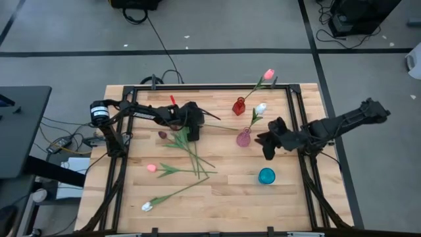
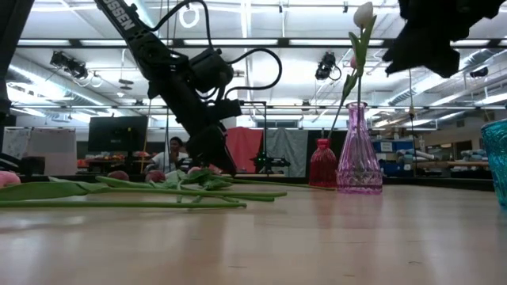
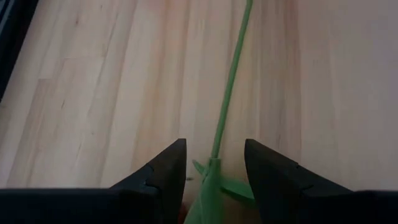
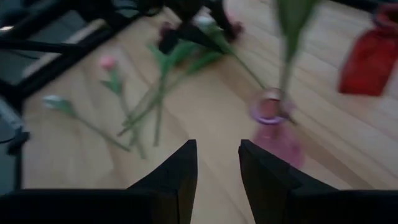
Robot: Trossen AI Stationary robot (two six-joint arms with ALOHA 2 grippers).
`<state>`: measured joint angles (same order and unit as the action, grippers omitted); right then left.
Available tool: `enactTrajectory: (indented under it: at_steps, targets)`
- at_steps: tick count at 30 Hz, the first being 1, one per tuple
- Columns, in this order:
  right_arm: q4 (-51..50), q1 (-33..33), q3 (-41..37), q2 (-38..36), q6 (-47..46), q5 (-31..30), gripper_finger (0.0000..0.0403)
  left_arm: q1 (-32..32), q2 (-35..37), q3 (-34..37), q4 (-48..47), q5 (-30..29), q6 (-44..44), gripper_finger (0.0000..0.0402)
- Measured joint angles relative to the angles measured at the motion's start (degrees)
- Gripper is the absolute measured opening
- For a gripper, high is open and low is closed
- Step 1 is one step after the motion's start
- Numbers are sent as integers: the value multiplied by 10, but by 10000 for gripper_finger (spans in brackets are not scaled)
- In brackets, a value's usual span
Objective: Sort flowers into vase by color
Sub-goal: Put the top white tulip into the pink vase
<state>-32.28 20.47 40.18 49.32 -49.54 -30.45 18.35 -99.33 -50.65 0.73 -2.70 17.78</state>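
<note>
The flowers (image 1: 187, 153) lie mostly loose on the wooden bench (image 1: 223, 197), their green stems crossing in a heap near its middle. A pink-headed one (image 1: 152, 168) lies at the heap's edge, a white-headed one (image 1: 147, 207) near the front edge, and a dark maroon head (image 1: 162, 135) sits just beside the left arm. Two are already standing: a pink tulip (image 1: 268, 74) in the red vase (image 1: 239, 106) and a white tulip (image 1: 261, 108) in the pink glass vase (image 1: 244, 137). A teal cup (image 1: 266, 176) stands apart from both, nearer the front, with nothing in it that can be seen.

The left end effector (image 3: 214, 165) is down at the heap, fingers spread moderately with a single green stem (image 3: 230, 87) running between them; the fingers sit on either side of the stem without clearly touching it, and the leaf at the bottom is cut off. Which flower head belongs to this stem cannot be told.

The right end effector (image 4: 217, 163) hovers above the bench beside the pink vase, its fingers narrowly parted and holding nothing. In the low view it is cropped at the top corner.

Beyond the bench, a person (image 2: 176, 150) is partly hidden behind the left arm.
</note>
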Motion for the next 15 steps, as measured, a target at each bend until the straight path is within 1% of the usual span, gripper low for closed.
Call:
enactTrajectory:
  at_steps: [3,8,12,15]
  targets:
    - [32,37,0,4,11,-25,130,0,0,0,7,2,0,165]
    - [42,89,0,6,0,-65,130,-1,-11,0,33,2,-3,157]
    - [45,119,0,6,-11,-72,130,-1,-43,1,51,2,-3,157]
    - [59,142,0,5,-7,-71,130,-1,-52,1,51,-2,-3,156]
